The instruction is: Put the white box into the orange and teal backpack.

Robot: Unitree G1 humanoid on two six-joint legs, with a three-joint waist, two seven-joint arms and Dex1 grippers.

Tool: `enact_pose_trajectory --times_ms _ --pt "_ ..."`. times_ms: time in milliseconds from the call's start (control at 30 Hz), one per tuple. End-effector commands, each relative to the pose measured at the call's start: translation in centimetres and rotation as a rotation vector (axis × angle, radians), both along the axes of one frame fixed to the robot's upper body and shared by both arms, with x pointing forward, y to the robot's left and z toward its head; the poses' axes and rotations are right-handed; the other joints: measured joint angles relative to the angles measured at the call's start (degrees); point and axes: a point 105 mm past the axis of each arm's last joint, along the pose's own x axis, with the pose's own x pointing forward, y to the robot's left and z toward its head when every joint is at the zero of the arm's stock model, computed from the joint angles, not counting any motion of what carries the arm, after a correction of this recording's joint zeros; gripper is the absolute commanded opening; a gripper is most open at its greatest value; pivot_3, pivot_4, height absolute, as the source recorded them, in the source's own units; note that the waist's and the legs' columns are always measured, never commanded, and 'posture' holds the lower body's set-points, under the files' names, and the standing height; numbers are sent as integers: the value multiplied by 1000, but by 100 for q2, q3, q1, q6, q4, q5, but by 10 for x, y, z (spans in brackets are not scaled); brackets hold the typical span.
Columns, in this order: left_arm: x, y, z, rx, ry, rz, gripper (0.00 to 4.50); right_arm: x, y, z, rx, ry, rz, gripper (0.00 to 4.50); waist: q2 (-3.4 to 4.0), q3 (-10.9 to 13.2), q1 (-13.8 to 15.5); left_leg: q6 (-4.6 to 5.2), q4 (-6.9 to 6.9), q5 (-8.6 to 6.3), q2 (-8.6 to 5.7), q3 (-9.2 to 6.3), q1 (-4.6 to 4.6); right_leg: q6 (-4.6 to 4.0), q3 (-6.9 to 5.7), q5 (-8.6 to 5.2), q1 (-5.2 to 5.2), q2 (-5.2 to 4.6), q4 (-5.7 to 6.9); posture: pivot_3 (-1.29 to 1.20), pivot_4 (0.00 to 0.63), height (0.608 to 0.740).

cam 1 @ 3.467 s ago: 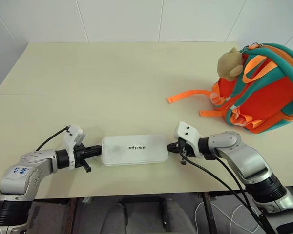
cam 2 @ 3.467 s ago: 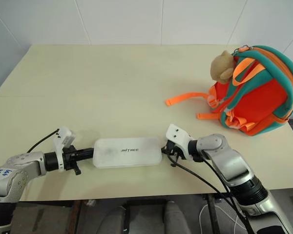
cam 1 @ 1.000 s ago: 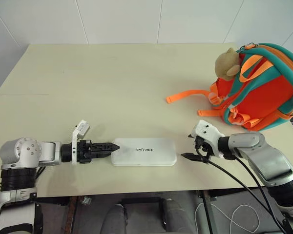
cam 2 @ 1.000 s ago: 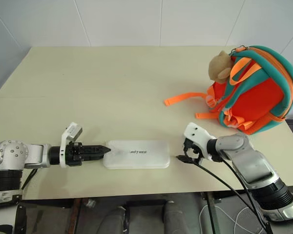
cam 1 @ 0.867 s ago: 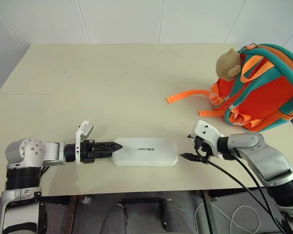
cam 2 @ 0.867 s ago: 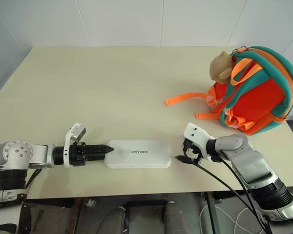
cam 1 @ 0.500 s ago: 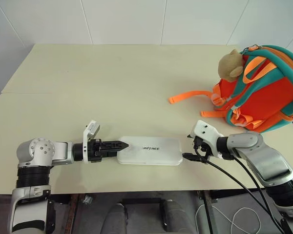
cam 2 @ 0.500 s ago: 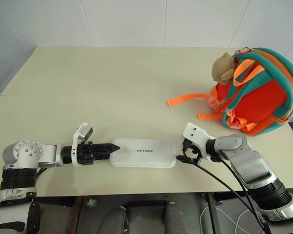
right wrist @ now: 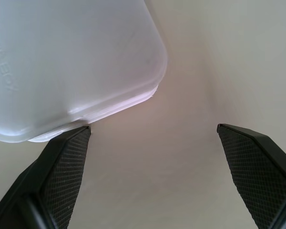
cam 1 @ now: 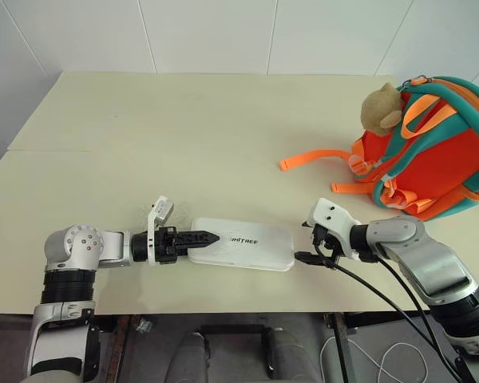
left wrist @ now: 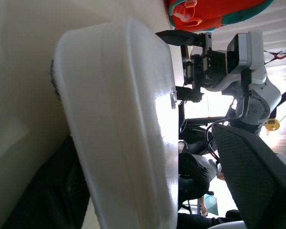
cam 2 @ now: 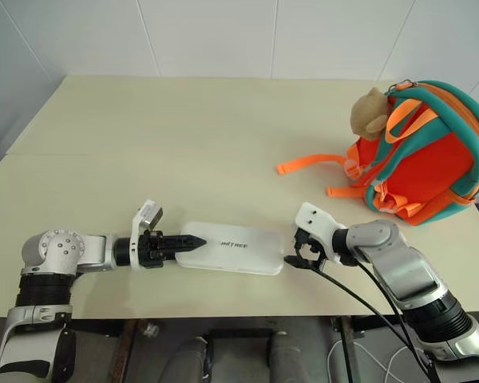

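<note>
The white box (cam 1: 247,244) lies flat near the table's front edge, lettering up. My left gripper (cam 1: 207,237) reaches over its left end. In the left wrist view that end of the white box (left wrist: 124,124) sits between the two fingers, with one finger (left wrist: 257,181) still clear of it, so the jaws stand open around it. My right gripper (cam 1: 302,246) is open at the box's right end; one fingertip (right wrist: 66,157) touches the box's corner (right wrist: 86,57). The orange and teal backpack (cam 1: 435,152) stands at the far right, its tan plush toy (cam 1: 381,108) on top.
An orange strap (cam 1: 311,158) trails from the backpack onto the beige table (cam 1: 184,128). A black cable (cam 1: 383,287) hangs from my right wrist over the front edge. A white tiled wall (cam 1: 223,32) closes off the back.
My left gripper slid to the right, further onto the box's left end. The box shifted right, and my right gripper, already at its other end, moved right too. The camera view has shifted a little.
</note>
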Motion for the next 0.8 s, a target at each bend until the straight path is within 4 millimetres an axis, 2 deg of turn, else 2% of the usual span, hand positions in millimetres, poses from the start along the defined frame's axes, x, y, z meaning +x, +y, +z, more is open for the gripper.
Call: enact_pose_trajectory --times_ms 33,133,200,467,633,800 --pt "-1 3 -8 31 25 1 2642 -1 -8 5 -19 -18 -11 4500 0 0 1 1 -2 -1 0 0 -1 0 0 0 0 0 -3 0 150 740" --pt "1 6 -8 54 6 6 1693 -1 -11 6 -18 -21 -22 4500 0 0 1 1 -7 -4 1 0 -2 0 -1 0 0 0 -13 0 150 740" --pt "2 7 -9 74 -5 8 1400 -2 -13 7 -12 -22 -33 4500 -1 0 6 2 -7 -6 1 0 -2 -1 -3 0 5 -1 -21 0 150 740" --pt "-8 5 -10 103 -21 -71 1342 -12 -25 22 103 -17 -105 4500 -3 -1 -1 6 -14 -15 1 -1 -3 -2 -5 0 15 -5 -48 0 150 740" --pt "-5 9 -12 168 -45 -81 1333 -14 -43 27 87 -39 -176 4500 -3 -1 5 9 -24 -23 4 0 -2 -6 -7 -2 14 -5 -60 0 150 740" --pt "1 16 -9 221 -78 -82 1333 -20 -50 37 151 -57 -235 4500 -6 -3 9 11 -34 -26 4 1 -4 -6 -8 -2 15 -7 -75 0 150 740"
